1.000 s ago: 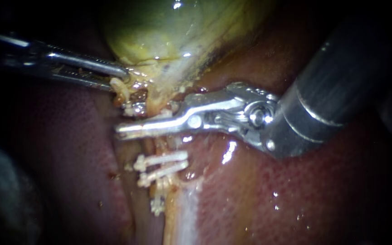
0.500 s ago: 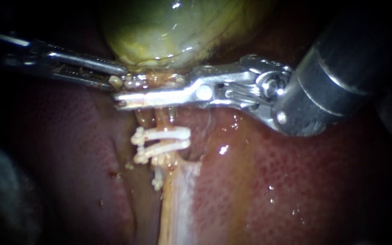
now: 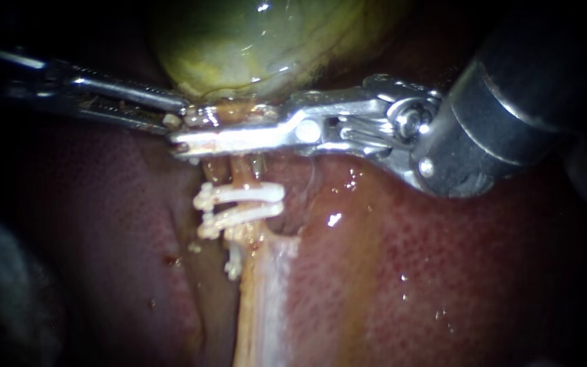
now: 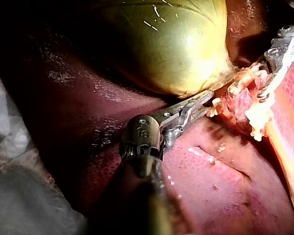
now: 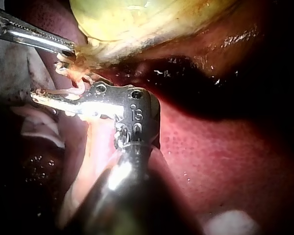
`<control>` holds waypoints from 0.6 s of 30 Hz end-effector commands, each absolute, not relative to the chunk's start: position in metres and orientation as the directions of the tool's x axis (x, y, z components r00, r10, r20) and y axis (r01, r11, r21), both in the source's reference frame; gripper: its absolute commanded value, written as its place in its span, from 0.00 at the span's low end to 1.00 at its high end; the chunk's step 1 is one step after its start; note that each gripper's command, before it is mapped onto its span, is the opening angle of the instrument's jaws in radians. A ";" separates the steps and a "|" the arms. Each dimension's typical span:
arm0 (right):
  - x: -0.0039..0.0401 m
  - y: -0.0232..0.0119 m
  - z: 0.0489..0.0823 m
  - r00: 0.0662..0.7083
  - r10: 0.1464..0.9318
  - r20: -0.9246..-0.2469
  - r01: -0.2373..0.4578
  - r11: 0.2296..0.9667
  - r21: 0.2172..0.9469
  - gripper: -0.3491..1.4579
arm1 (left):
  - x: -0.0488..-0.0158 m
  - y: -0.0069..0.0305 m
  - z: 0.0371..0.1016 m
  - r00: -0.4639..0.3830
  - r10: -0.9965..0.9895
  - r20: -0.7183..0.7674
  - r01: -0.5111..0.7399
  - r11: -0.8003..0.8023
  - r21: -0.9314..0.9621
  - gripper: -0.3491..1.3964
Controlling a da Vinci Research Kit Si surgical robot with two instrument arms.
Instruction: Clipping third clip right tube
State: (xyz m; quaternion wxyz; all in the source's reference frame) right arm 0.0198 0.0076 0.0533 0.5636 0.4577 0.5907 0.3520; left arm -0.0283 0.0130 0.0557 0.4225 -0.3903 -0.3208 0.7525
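The yellow-green gallbladder (image 3: 253, 47) lies above the red liver (image 3: 409, 272). My left instrument (image 3: 174, 115) is shut on pale tissue at the gallbladder's neck, which the left wrist view also shows (image 4: 209, 100). My right instrument (image 3: 185, 144) reaches in from the upper right. Its long jaws are open around the tube (image 3: 242, 170) just under the neck. Below them, two white clips (image 3: 246, 194) (image 3: 239, 217) cross the tube side by side. In the right wrist view the jaws (image 5: 39, 98) lie close beside the left instrument's tip (image 5: 68, 47).
A smaller white clip (image 3: 232, 265) sits lower, where a pale strip (image 3: 266, 306) runs down between the liver lobes. The right instrument's thick dark shaft (image 3: 511, 102) fills the upper right. A white cloth (image 4: 19, 147) lies beside the liver in the left wrist view.
My right instrument's jaws have moved up towards the gallbladder's neck, still just above the two clips. The tube and clips have been drawn towards the gallbladder. The left instrument holds still.
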 end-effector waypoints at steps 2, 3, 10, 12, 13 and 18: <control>0.0198 0.0078 0.0534 0.057 0.944 -0.326 0.142 0.316 0.938 0.38 | -0.0283 0.0130 0.0557 -0.338 0.886 -0.317 -0.385 -0.437 -0.813 0.00; 0.0198 0.0078 0.0534 0.059 0.947 -0.315 0.140 0.305 0.942 0.36 | -0.0283 0.0130 0.0557 -0.338 0.886 -0.317 -0.385 -0.437 -0.813 0.00; 0.0195 0.0082 0.0541 0.061 0.956 -0.288 0.136 0.278 0.951 0.28 | -0.0283 0.0130 0.0557 -0.339 0.886 -0.317 -0.385 -0.438 -0.813 0.00; 0.0194 0.0083 0.0543 0.064 0.959 -0.277 0.136 0.267 0.954 0.25 | -0.0283 0.0130 0.0557 -0.339 0.886 -0.317 -0.385 -0.438 -0.813 0.00; 0.0193 0.0084 0.0544 0.064 0.960 -0.272 0.135 0.261 0.956 0.23 | -0.0283 0.0130 0.0557 -0.339 0.886 -0.317 -0.385 -0.438 -0.813 0.00; 0.0189 0.0086 0.0547 0.069 0.972 -0.226 0.129 0.216 0.968 0.12 | -0.0283 0.0130 0.0557 -0.339 0.886 -0.317 -0.385 -0.438 -0.813 0.00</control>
